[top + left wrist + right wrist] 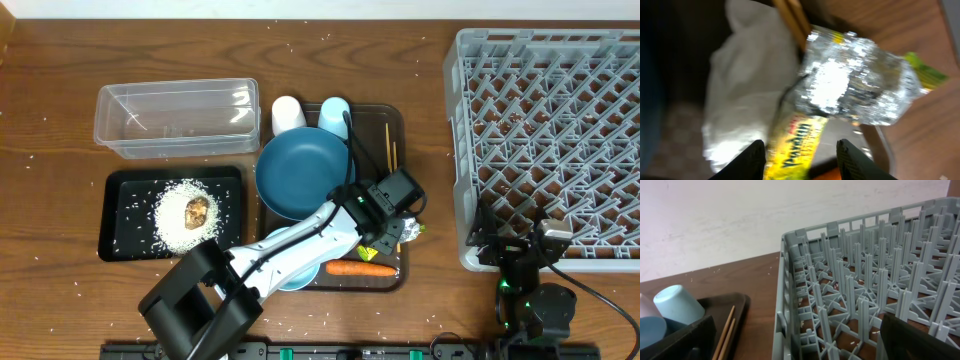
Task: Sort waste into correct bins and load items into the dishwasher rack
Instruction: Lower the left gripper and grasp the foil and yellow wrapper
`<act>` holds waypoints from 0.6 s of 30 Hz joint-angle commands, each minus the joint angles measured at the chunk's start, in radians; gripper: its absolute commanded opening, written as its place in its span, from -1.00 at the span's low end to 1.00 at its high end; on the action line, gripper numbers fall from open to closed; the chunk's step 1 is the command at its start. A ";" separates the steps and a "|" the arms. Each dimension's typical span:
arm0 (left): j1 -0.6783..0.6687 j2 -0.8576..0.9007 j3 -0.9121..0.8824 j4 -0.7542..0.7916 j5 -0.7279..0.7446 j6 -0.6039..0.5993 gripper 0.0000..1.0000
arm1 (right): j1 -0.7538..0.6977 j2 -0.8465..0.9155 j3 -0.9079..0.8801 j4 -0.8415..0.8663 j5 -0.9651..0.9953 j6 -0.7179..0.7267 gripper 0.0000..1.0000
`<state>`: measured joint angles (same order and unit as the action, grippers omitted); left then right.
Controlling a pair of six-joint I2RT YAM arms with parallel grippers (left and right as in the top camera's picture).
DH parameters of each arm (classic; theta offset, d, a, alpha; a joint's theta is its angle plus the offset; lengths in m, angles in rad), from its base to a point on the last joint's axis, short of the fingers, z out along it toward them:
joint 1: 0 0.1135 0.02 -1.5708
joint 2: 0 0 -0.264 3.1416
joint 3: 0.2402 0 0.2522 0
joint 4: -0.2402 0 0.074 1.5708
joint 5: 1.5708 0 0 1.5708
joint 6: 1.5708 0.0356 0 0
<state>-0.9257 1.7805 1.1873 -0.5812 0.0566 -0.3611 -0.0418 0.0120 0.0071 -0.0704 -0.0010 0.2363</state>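
Wrapper (850,85), one piece, lies below the open, empty left gripper (801,148), near one carrot (360,268), one white cup (288,113), one light-blue cup (335,110).

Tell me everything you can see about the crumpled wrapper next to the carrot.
The wrapper is crumpled plastic film, shiny silver inside, with a yellow printed strip and a green edge. It lies at the brown tray's right edge, its green end over the wooden table, near the chopsticks' ends. The left pincer hovers open just over it, not gripping.
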 commanded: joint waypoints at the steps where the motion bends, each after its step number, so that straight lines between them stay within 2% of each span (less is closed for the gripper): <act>1: 0.002 0.015 0.005 -0.011 -0.097 0.021 -0.05 | -0.017 -0.003 -0.002 -0.005 0.003 -0.006 0.98; 18: -0.010 0.016 -0.029 -0.005 -0.039 0.035 -0.05 | -0.017 -0.003 -0.002 -0.004 0.003 -0.006 0.98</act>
<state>-0.9318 1.7805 1.1706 -0.5861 0.0162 -0.3389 -0.0418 0.0120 0.0071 -0.0704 -0.0010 0.2363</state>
